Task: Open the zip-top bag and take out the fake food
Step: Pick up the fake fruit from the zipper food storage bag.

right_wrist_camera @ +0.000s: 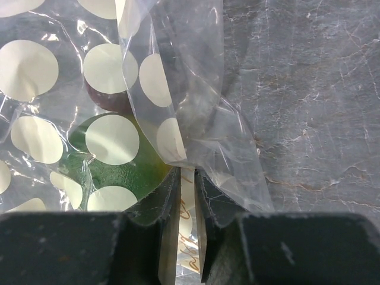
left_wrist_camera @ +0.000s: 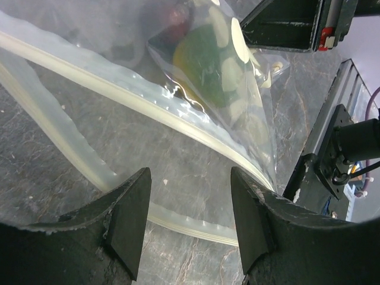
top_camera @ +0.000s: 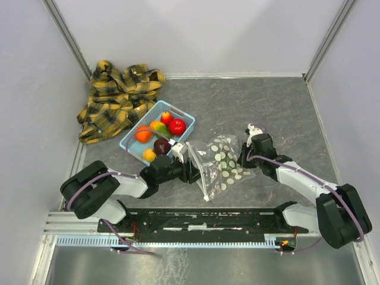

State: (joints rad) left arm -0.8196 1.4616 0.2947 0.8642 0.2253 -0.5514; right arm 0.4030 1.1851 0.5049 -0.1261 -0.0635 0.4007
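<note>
The zip-top bag point(top_camera: 221, 163), clear with white dots, lies mid-table between both grippers. Its mouth gapes toward the left, and the two white zip strips point(left_wrist_camera: 124, 95) run apart. My left gripper point(left_wrist_camera: 190, 178) is open at that mouth point(top_camera: 193, 171), the lower strip lying across the table between its fingers point(left_wrist_camera: 133, 217) without being pinched. My right gripper point(right_wrist_camera: 187, 172) is shut on a fold of the bag's plastic at its far side point(top_camera: 242, 159). Inside the bag sit a green piece of fake food point(right_wrist_camera: 116, 172) and a dark maroon one point(right_wrist_camera: 105, 98). More fake food point(top_camera: 176, 126) fills the basket.
A light blue slotted basket point(top_camera: 132, 146) stands just left of the bag, behind my left arm. A yellow plaid shirt point(top_camera: 116, 101) is heaped at the back left. Walls enclose the table on three sides.
</note>
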